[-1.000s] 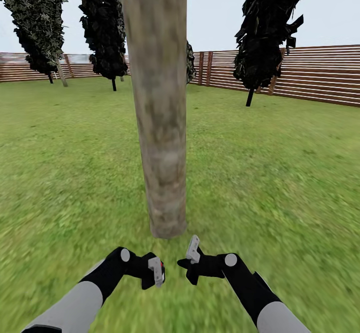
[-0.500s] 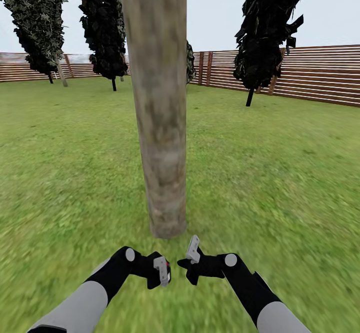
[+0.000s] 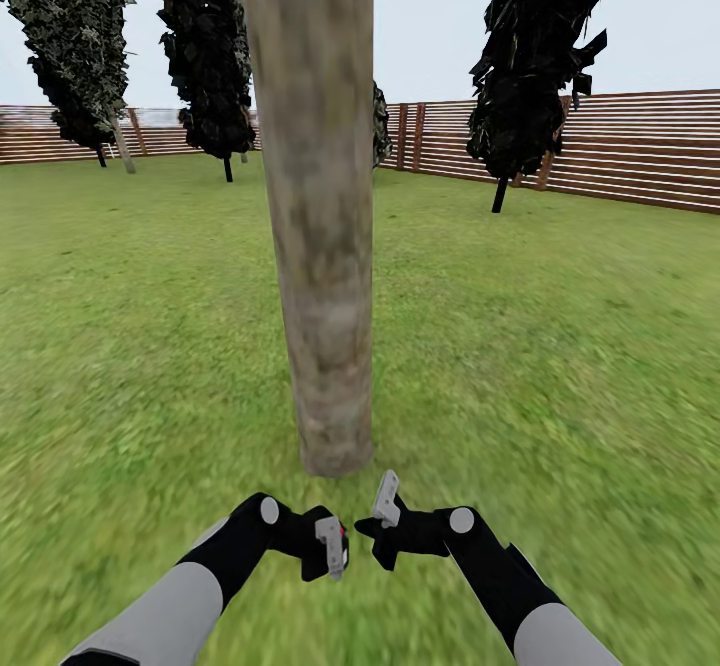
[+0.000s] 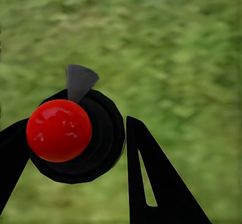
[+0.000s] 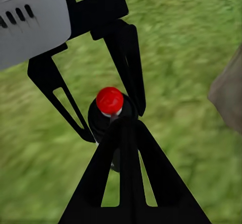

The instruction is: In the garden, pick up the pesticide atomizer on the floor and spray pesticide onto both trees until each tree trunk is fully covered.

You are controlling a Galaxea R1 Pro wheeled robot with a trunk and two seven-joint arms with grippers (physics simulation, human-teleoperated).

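A big tree trunk (image 3: 318, 206) stood on the grass (image 3: 560, 346), right in front of the robot. The left gripper (image 3: 330, 546) was low near the foot of the trunk, squeezed tight on a black spray bottle (image 4: 93, 143) with a round red top (image 4: 59, 130). The right gripper (image 3: 385, 521) was just beside it, also near the foot of the trunk. Its fingers (image 5: 126, 183) were together. A brown fence (image 3: 620, 146) ran far behind the trunk, with dark trees (image 3: 530, 66) near it.

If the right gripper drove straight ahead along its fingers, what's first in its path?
Most likely the sprayer held in the left gripper: its red knob sits dead ahead of the right gripper in the right wrist view. Depth unclear; past it, just grass.
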